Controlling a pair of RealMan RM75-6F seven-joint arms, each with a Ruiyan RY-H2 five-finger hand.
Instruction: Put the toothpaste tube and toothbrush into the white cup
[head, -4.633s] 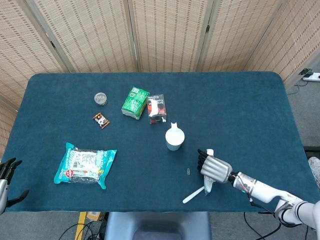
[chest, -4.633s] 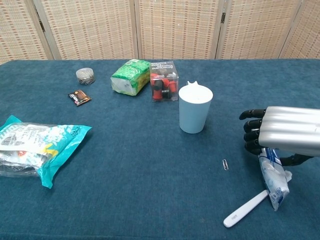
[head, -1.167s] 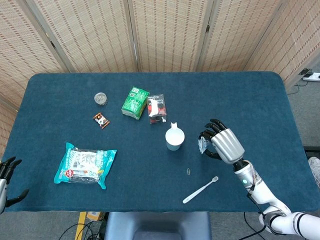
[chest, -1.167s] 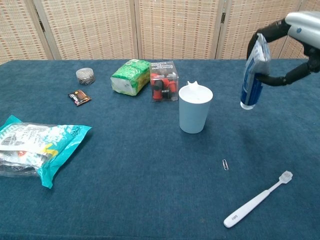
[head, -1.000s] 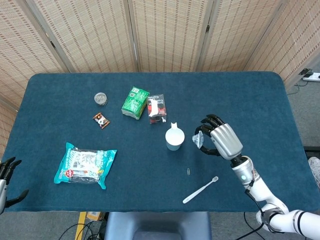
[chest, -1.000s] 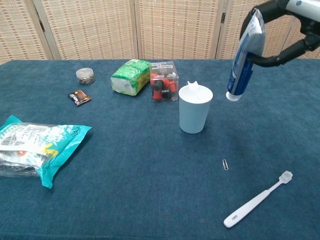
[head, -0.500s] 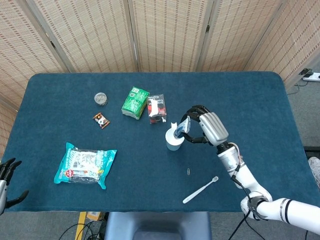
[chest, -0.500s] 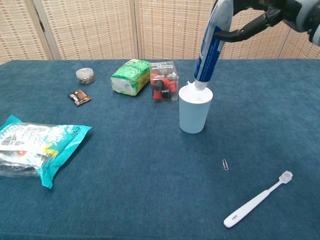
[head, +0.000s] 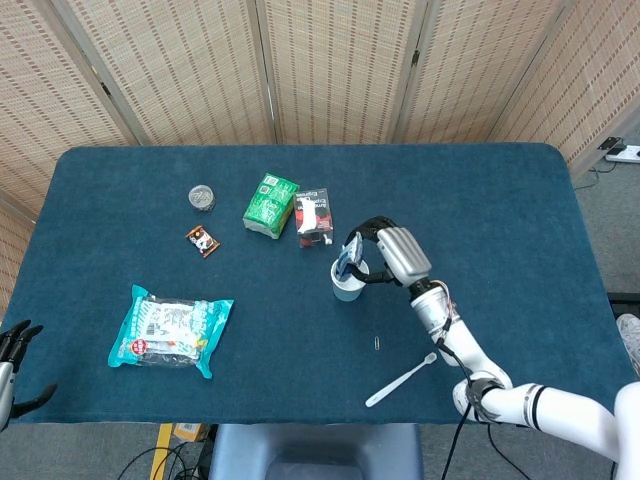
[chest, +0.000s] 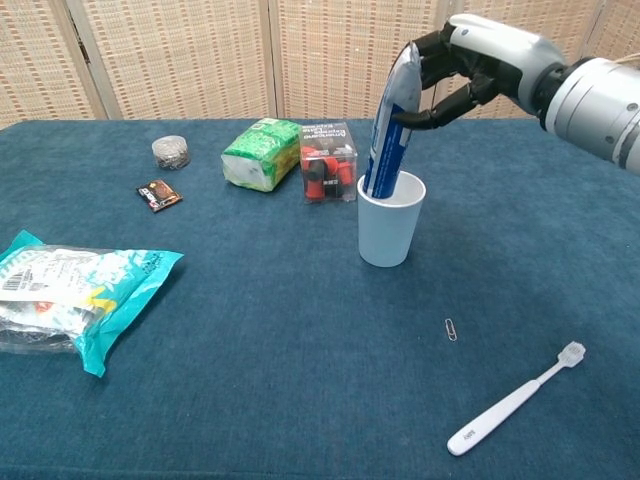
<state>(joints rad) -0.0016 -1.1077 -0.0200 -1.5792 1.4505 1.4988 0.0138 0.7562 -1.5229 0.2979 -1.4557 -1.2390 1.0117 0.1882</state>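
My right hand (chest: 480, 60) (head: 393, 256) grips the top of the blue and white toothpaste tube (chest: 386, 130) (head: 347, 262). The tube's lower end sits inside the white cup (chest: 389, 230) (head: 347, 285) near the table's middle, and the tube leans to the right. A white toothbrush (chest: 515, 400) (head: 401, 379) lies on the blue cloth at the front right, well apart from the cup. My left hand (head: 14, 360) shows only at the head view's lower left edge, off the table, fingers spread and holding nothing.
Behind the cup stand a clear box of red items (chest: 328, 162) and a green packet (chest: 260, 153). A small brown sachet (chest: 159, 195), a round metal scourer (chest: 170, 151), a teal snack bag (chest: 70, 295) and a paperclip (chest: 451, 329) also lie on the table.
My right hand has carried the tube left over the cup and lowered it, so its lower end now sits inside. The toothbrush has not moved.
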